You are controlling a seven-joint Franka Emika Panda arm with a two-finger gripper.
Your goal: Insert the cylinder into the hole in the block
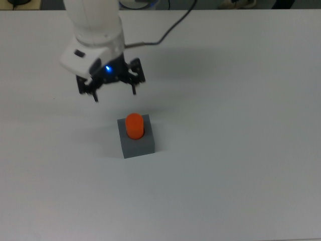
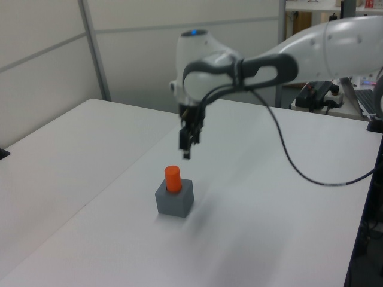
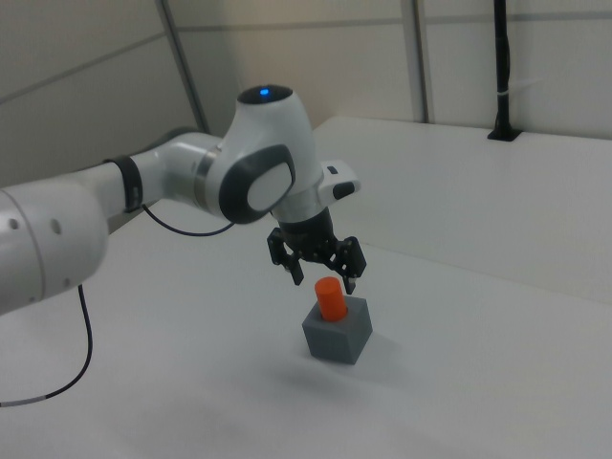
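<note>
Pincer [image 1: 115, 89]: spread, empty, above block [image 1: 136, 143]; cylinder [image 1: 134, 125] upright in hole, self-supported, needing no grip

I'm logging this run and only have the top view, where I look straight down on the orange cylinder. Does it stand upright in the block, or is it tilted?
Observer: In the left view the cylinder stands upright, its lower part sunk in the block.
Operator: Is the hand clear of it in height?
Observer: Yes. In the left view the hand hangs well above the cylinder's top, with open air between.
Operator: Fingers open?
Observer: Open. The right view shows both fingers spread apart and holding nothing.
</note>
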